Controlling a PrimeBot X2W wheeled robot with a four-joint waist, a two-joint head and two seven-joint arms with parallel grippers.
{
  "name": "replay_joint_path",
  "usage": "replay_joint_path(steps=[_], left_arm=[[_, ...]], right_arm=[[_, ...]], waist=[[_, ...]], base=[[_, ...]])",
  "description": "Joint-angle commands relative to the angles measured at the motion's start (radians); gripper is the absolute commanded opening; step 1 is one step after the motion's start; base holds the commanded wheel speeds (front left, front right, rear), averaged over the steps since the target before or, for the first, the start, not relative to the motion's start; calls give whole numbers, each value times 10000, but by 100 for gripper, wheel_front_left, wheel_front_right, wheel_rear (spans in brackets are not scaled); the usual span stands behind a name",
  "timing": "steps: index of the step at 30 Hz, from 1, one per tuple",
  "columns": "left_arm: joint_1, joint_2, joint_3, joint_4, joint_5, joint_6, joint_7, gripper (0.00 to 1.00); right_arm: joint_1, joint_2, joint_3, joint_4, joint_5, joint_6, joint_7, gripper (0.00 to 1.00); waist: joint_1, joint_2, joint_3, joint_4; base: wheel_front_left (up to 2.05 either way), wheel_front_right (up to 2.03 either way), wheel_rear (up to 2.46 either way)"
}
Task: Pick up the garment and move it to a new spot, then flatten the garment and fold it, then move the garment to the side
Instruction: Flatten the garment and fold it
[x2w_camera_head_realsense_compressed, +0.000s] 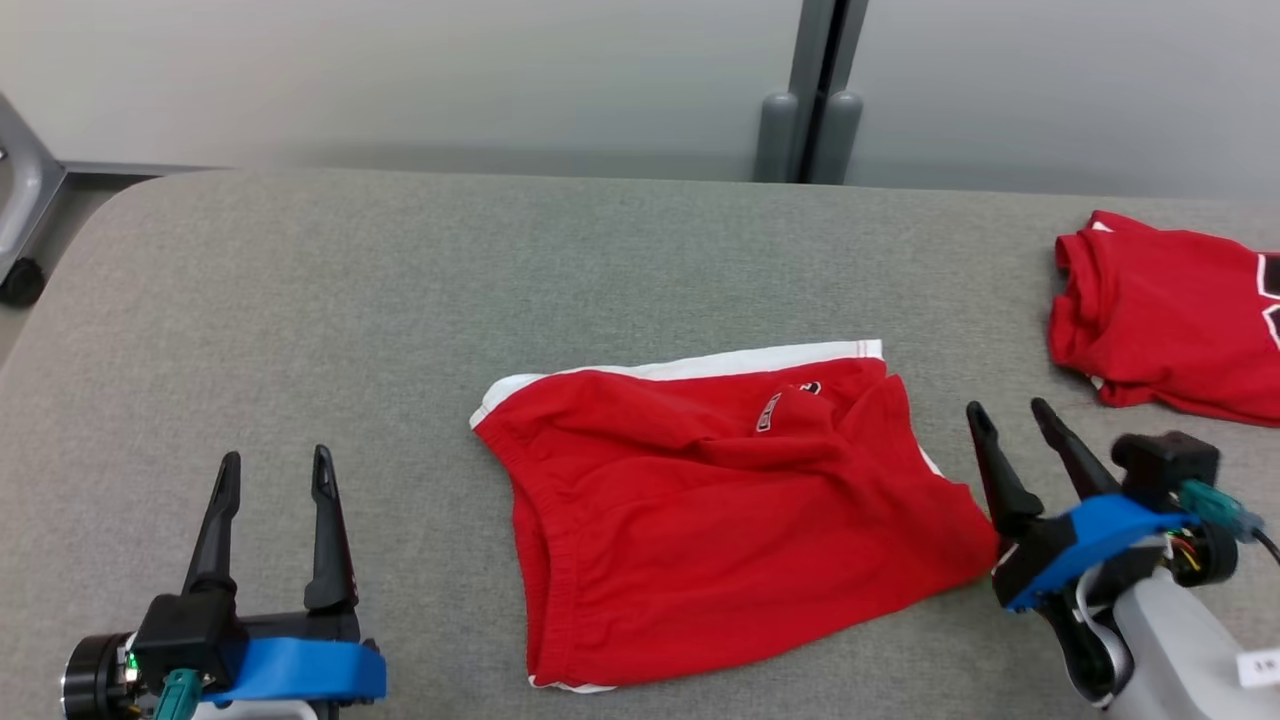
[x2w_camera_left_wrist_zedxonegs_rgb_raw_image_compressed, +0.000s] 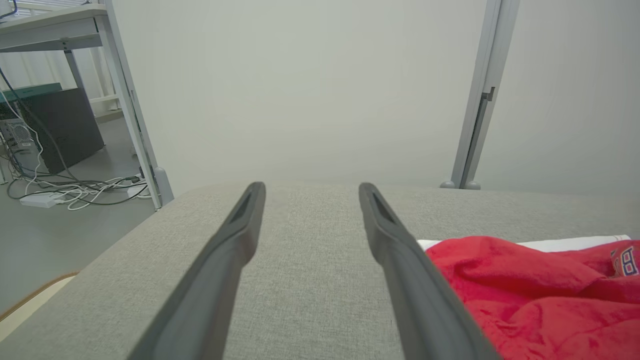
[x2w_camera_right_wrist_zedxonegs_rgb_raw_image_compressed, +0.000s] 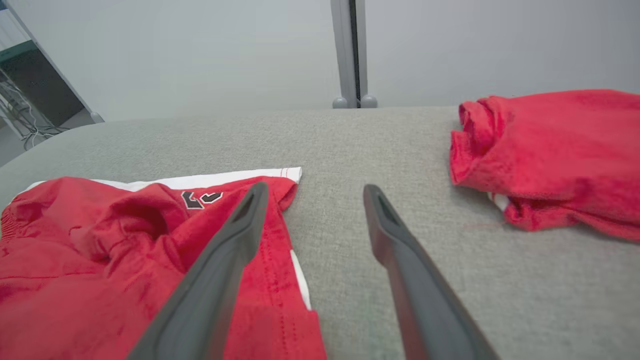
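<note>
The garment (x2w_camera_head_realsense_compressed: 720, 510) is a pair of red shorts with white trim and a small logo, lying rumpled in the middle of the grey padded table (x2w_camera_head_realsense_compressed: 400, 300). My right gripper (x2w_camera_head_realsense_compressed: 1010, 412) stands open just off the shorts' right edge, nothing between its fingers. In the right wrist view the shorts (x2w_camera_right_wrist_zedxonegs_rgb_raw_image_compressed: 100, 260) lie under and left of the left finger (x2w_camera_right_wrist_zedxonegs_rgb_raw_image_compressed: 225, 265). My left gripper (x2w_camera_head_realsense_compressed: 276, 470) is open at the lower left, apart from the shorts. The left wrist view has the shorts (x2w_camera_left_wrist_zedxonegs_rgb_raw_image_compressed: 540, 290) to the right of its open fingers (x2w_camera_left_wrist_zedxonegs_rgb_raw_image_compressed: 400, 260).
A second red garment (x2w_camera_head_realsense_compressed: 1170, 315) lies bunched at the table's right edge, also in the right wrist view (x2w_camera_right_wrist_zedxonegs_rgb_raw_image_compressed: 555, 155). A grey post (x2w_camera_head_realsense_compressed: 815, 100) rises behind the table. Off the table's left are a desk frame (x2w_camera_left_wrist_zedxonegs_rgb_raw_image_compressed: 125, 100) and floor cables (x2w_camera_left_wrist_zedxonegs_rgb_raw_image_compressed: 75, 190).
</note>
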Motion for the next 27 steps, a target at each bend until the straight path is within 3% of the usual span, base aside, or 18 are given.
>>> replay_joint_path(steps=[1, 7, 13, 22, 27], left_arm=[[174, -19, 40, -60, 39, -16, -44, 100], [351, -18, 71, -91, 130, -76, -44, 100], [449, -19, 129, -55, 187, -150, -45, 100], [481, -20, 45, 13, 238, -193, -45, 100], [449, -20, 97, -8, 240, -199, -45, 100]], right_arm=[[505, -22, -412, -664, -98, 6, -73, 100], [2426, 442, -1873, -3312, -1156, 5, -75, 100], [4017, 1468, -2844, -5065, -2004, 6, -76, 100], [4755, 1977, -2858, -5179, -2822, 6, -78, 100], [4270, 1684, -2358, -4779, -3325, 6, -77, 100]], waist=[[1, -1, -113, -174], [1, -1, -289, -358], [1, -1, -484, -383], [1, -1, -574, -260], [1, -1, -537, -261]], base=[[0, 0, 0], [0, 0, 0], [0, 0, 0], [0, 0, 0], [0, 0, 0]])
